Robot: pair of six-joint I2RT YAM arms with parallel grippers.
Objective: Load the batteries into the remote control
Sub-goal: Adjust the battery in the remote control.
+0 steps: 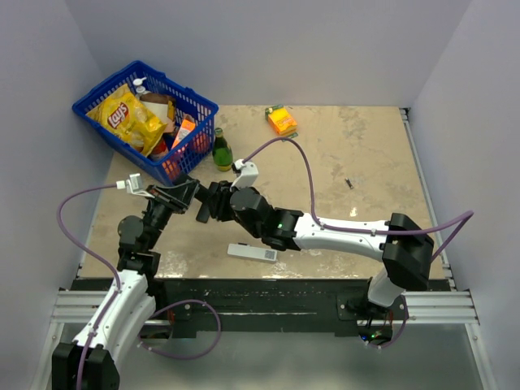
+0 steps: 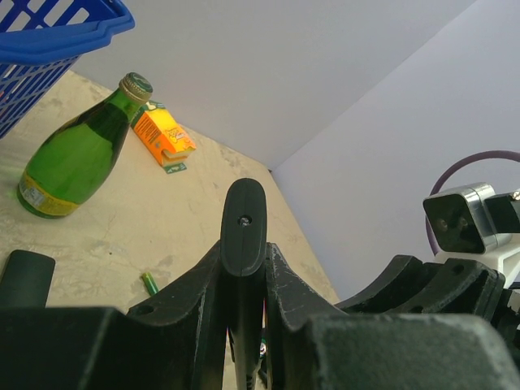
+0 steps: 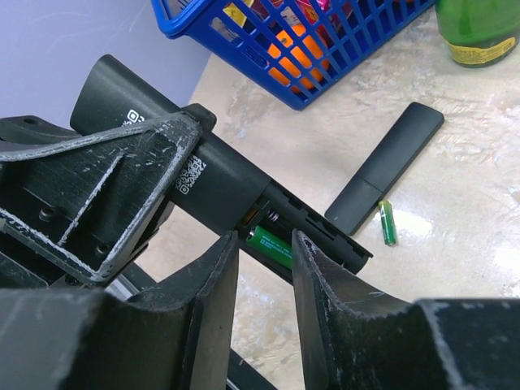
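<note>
Right wrist camera catches the slim matte black bar-shaped remote control (image 3: pixel 227 175) raised off the table, clamped in the left gripper (image 2: pixel 244 268). Its bay is open, with one small green cylindrical battery (image 3: pixel 272 246) lying inside between the fingers of the right gripper (image 3: pixel 264 241); whether they pinch it cannot be told. Seating it well likely means pressing it flat along the bay while the remote is held steady. A second green battery (image 3: pixel 387 222) and another black remote (image 3: pixel 390 162) lie on the beige tabletop (image 3: pixel 455 268). Left wrist camera hides the bay, showing only the remote's end. Overhead alone shows a flat white remote (image 1: pixel 252 253).
</note>
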